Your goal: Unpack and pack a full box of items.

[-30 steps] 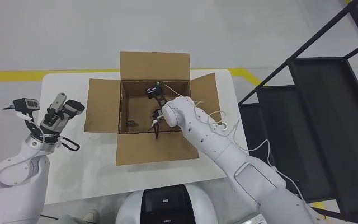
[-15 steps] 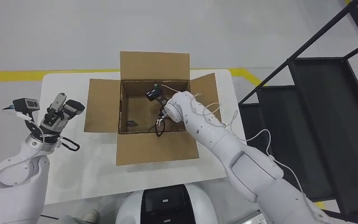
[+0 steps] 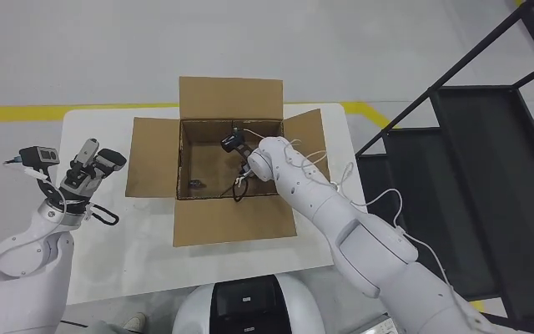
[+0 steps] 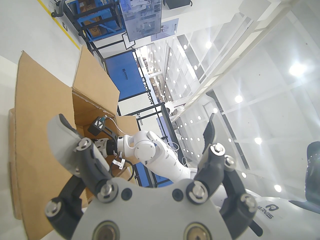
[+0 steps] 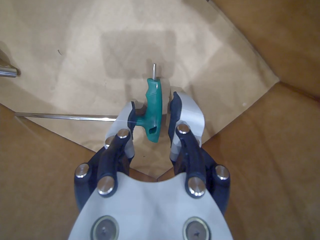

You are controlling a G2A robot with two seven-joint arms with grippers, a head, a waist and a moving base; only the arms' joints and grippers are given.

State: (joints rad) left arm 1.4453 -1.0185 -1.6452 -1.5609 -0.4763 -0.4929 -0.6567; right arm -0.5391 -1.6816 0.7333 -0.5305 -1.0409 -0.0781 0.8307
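Observation:
An open cardboard box (image 3: pixel 230 98) stands mid-table, flaps spread. My right arm leans into it, and my right gripper (image 3: pixel 238 182) is low near the box's right wall. In the right wrist view a green T-handle hex key (image 5: pixel 154 123) lies on the box floor (image 5: pixel 75 26), its long steel shaft (image 5: pixel 65 117) running sideways. My right gripper (image 5: pixel 153 101) is open astride the green handle, one pad close against it and a gap at the other. My left gripper (image 3: pixel 94 160) is held up over the table's left edge, open, nothing between its fingers (image 4: pixel 62 136).
A steel rod end (image 5: pixel 8 72) lies on the box floor at the edge of the right wrist view. A small dark item (image 3: pixel 196 182) sits by the box's left wall. White table (image 3: pixel 125 242) lies around the box; a dark stair frame (image 3: pixel 450 167) stands to the right.
My right arm has swung its elbow outward and its wrist has shifted a little inside the box. The left arm has kept still.

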